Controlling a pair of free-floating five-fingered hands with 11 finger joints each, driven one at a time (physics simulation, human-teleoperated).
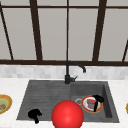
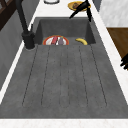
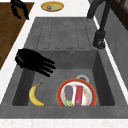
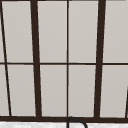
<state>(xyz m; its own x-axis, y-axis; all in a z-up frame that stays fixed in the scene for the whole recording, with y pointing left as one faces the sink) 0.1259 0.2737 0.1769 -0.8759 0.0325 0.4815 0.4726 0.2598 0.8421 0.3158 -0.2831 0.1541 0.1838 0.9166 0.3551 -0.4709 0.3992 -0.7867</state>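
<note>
Hovering over the sink basin (image 3: 100, 75), your right robot hand (image 3: 30, 60) spreads relaxed fingers above the banana (image 3: 35, 96). Just beside lies the red-rimmed plate (image 3: 60, 87). Your left robot hand (image 1: 34, 114) hangs curled, grasping nothing.

- You are seeing the red ball (image 1: 67, 114) from the front, and its lower part is running off the bottom edge.
- The right hand (image 1: 98, 98) is hiding part of the plate (image 1: 87, 102).
- The left hand (image 2: 124, 62) is being cut by the left side view's right edge.
- The yellow bowl (image 1: 5, 103) on the worktop (image 1: 10, 86) is running off the front view's left edge.

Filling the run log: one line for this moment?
right hand open over basin, above banana | plate beside | left hand curled, empty, sink front edge
</note>
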